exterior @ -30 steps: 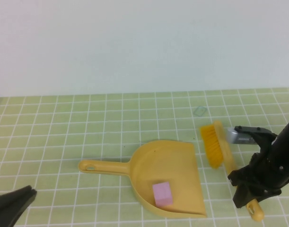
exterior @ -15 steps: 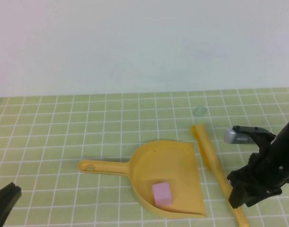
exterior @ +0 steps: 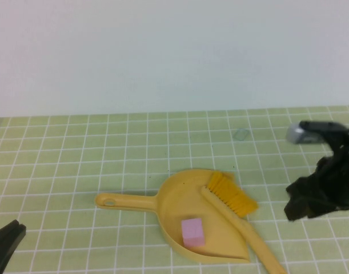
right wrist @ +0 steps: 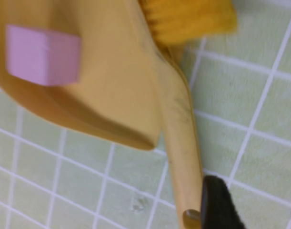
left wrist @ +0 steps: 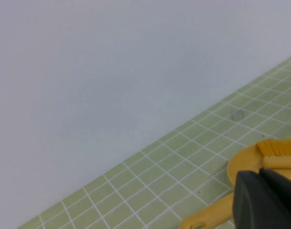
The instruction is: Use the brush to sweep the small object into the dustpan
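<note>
left gripper: parked high at the near-left corner of the table, well away from everything. Its claw is pressed together, only a dark wedge of it shows. Looks like it has no job here.

dustpan: yellow, lying flat mid-table with its handle pointing toward the left side and its wide mouth facing right, so anything pushed in from the right lands inside.

pink cube: that's the small object, and it's sitting inside the pan near the near rim. Sweeping looks done to me.

brush: lying loose, bristle end up on the pan's right edge, handle trailing off onto the tiles toward the near-right. Nothing is pinching it; in the right wrist view the handle end sits just beside one dark finger, not between two.

right gripper: up at the right edge, lifted clear of the brush. Claw reads as spread and empty, which fits a brush that's just been left lying.

table: green tiled surface, white wall behind.
</note>
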